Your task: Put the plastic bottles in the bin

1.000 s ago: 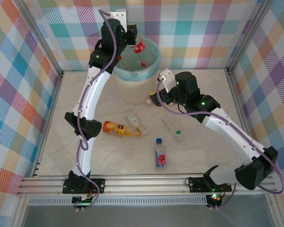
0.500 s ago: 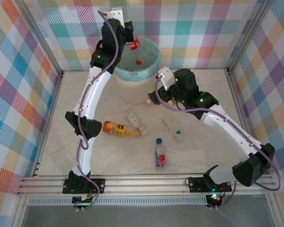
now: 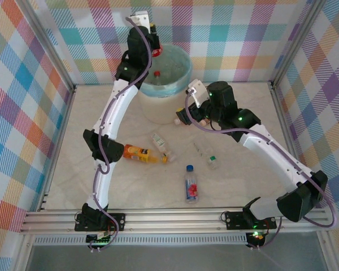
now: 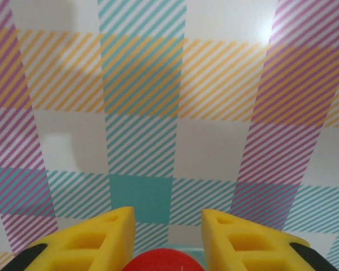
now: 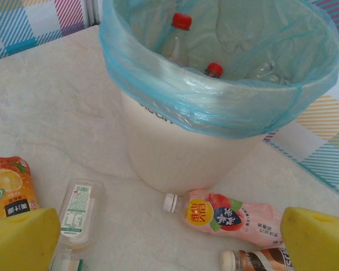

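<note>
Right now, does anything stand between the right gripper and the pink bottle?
Nothing visible does. The pink bottle lies uncovered at the foot of the bin, ahead of the open right gripper; a brown bottle lies beside it.

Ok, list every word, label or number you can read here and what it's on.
None reads whole.
bin: dark letters under the liner, mostly covered.
pink bottle: red characters on a yellow disc, blurred.
orange bottle: white characters on a black patch, too small.
clear bottle: fine print, too small.
</note>
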Motion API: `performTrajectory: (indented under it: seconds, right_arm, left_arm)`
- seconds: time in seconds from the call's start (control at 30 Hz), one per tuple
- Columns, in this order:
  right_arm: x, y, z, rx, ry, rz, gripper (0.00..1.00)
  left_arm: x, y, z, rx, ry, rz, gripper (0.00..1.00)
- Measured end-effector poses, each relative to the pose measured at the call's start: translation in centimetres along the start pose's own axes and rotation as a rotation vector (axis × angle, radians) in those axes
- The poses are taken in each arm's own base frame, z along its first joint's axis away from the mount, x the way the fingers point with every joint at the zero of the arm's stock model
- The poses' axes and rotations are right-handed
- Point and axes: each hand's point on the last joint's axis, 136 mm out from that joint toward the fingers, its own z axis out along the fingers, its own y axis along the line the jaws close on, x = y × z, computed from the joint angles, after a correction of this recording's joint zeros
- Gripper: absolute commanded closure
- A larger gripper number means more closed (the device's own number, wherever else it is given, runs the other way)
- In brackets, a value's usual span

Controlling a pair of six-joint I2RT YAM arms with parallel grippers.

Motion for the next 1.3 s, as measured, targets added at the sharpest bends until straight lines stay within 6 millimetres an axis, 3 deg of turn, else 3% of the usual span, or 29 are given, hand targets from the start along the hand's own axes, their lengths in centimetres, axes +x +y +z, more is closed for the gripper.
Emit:
performTrajectory:
  seconds: [0.13,0.2,0.37,0.5,0.7,0.93,1.1,1.23,1.3]
  right_arm:
    - [0.0,0.2,0.5,-0.011,0.007,0.001,0.00]
    - [0.2,0.3,0.7,-0.019,0.013,0.001,0.00]
    - [0.6,0.4,1.0,-0.027,0.029,0.002,0.00]
    - [0.6,0.5,0.9,-0.032,0.032,0.003,0.00]
    - [0.7,0.7,1.0,-0.044,0.036,0.006,0.01]
    - [1.1,1.0,1.5,-0.057,0.053,0.013,0.00]
    - [0.9,1.0,1.6,-0.059,0.056,0.013,0.00]
    - [0.9,1.0,2.1,-0.065,0.065,0.023,0.00]
    - [1.1,1.1,2.4,-0.071,0.074,0.031,0.00]
  left_arm:
    - [2.8,-0.5,1.1,-0.003,0.045,0.049,0.97]
    - [4.1,-0.6,1.5,-0.002,0.071,0.071,0.91]
    - [6.2,-0.9,1.8,0.011,0.127,0.105,0.45]
    - [6.5,-1.0,1.8,0.022,0.138,0.114,0.35]
    - [6.6,-1.0,1.8,0.024,0.140,0.110,0.41]
    - [8.1,0.3,2.2,0.010,0.195,0.098,0.68]
    - [8.3,0.9,2.9,0.009,0.191,0.073,0.74]
    - [8.4,0.8,3.1,0.021,0.190,0.071,0.90]
    - [8.5,0.7,3.2,0.023,0.190,0.071,0.91]
